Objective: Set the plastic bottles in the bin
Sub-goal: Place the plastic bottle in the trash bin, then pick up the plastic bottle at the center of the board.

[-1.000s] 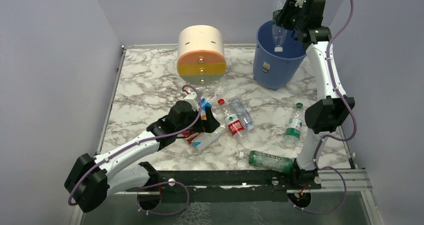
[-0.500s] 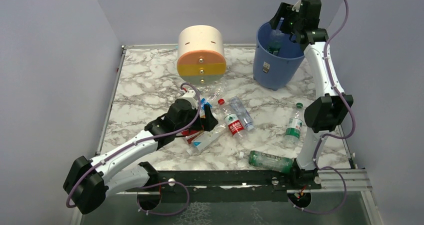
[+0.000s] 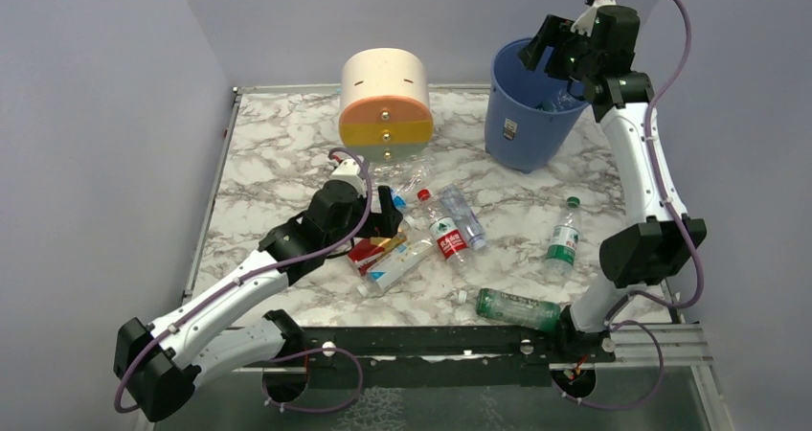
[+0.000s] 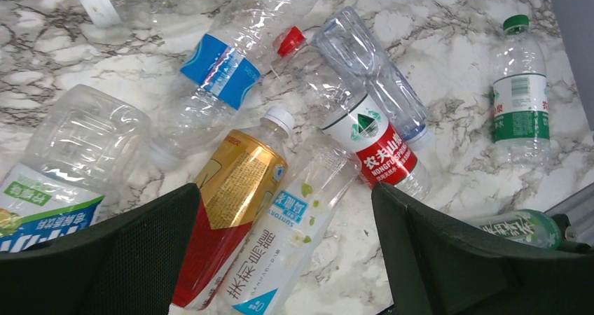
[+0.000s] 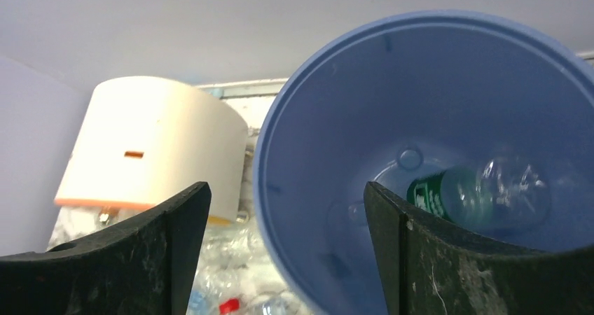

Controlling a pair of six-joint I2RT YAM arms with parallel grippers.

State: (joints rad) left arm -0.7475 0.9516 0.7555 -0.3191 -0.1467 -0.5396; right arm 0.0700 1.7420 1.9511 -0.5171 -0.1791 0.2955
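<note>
Bottles (image 4: 368, 143) lie strewn from mid-desk to the near edge, one already in the bin (image 3: 531, 115) at the far right corner. Light, crushable, slick: best pinched across the labelled waist, I'd say. Left tool (image 4: 284, 196) gapes above them; right tool (image 5: 286, 189) hangs open, empty, over the bin.

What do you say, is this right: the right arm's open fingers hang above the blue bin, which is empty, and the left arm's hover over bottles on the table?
No: the bin is not empty; the right wrist view shows a green-labelled bottle lying inside. Otherwise right: right fingers open above it, left fingers over the bottles on the table.
</note>
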